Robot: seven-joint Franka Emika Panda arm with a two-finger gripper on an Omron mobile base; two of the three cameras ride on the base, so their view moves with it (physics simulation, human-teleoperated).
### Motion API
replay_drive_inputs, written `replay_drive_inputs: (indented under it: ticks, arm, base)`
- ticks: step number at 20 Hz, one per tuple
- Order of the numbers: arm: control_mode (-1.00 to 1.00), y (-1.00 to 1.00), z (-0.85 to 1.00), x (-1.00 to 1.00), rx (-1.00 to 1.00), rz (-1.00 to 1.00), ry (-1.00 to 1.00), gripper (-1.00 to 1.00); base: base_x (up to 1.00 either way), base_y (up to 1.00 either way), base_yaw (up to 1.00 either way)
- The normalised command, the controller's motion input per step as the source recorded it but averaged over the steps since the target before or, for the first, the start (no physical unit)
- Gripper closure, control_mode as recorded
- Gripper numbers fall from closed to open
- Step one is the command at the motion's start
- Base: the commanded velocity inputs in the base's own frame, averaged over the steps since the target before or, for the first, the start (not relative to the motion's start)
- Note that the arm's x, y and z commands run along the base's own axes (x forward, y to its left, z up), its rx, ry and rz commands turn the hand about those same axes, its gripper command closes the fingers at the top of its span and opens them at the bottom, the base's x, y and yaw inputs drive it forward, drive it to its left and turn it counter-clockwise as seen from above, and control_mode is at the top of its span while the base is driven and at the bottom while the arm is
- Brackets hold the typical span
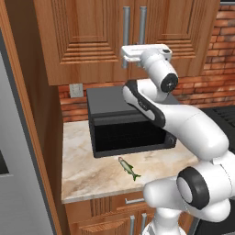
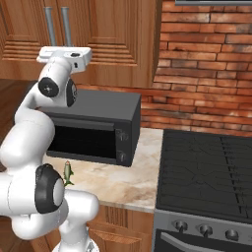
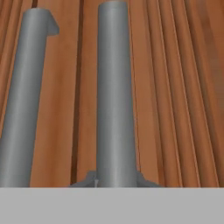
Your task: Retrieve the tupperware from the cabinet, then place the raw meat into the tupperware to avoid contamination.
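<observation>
The jaws are clamping the cabinet [image 1: 92, 36] handle [image 3: 114, 92] — doors closed, fish [image 1: 129, 168] waiting on the surface [image 1: 87, 170].

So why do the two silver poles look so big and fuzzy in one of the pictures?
In the hand view the camera sits right up against the cabinet, so its handles loom large and soft-edged; in the left base view the same handles look thin and sharper; the raw meat on the counter casts only a faint shadow; no glare in the right base view.
</observation>
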Motion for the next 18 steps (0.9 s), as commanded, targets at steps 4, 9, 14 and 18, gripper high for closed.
replay_drive_inputs:
  ticks: [4,9,14,18]
  arm:
    - [-1.00,0.05,-0.06,0.39,0.00,0.00,-0.02,1.00]
    - [-1.00,0.02,0.00,-0.03,0.00,0.00,0.02,1.00]
    - [-1.00,0.00,0.00,-0.45,0.00,0.00,0.05,1.00]
    - [-1.00,-0.04,0.03,-0.62,0.00,0.00,0.09,1.00]
  base:
    - [0.00,0.00,0.00]
    - [0.00,0.00,0.00]
    - [0.00,0.00,0.00]
    - [0.00,0.00,0.00]
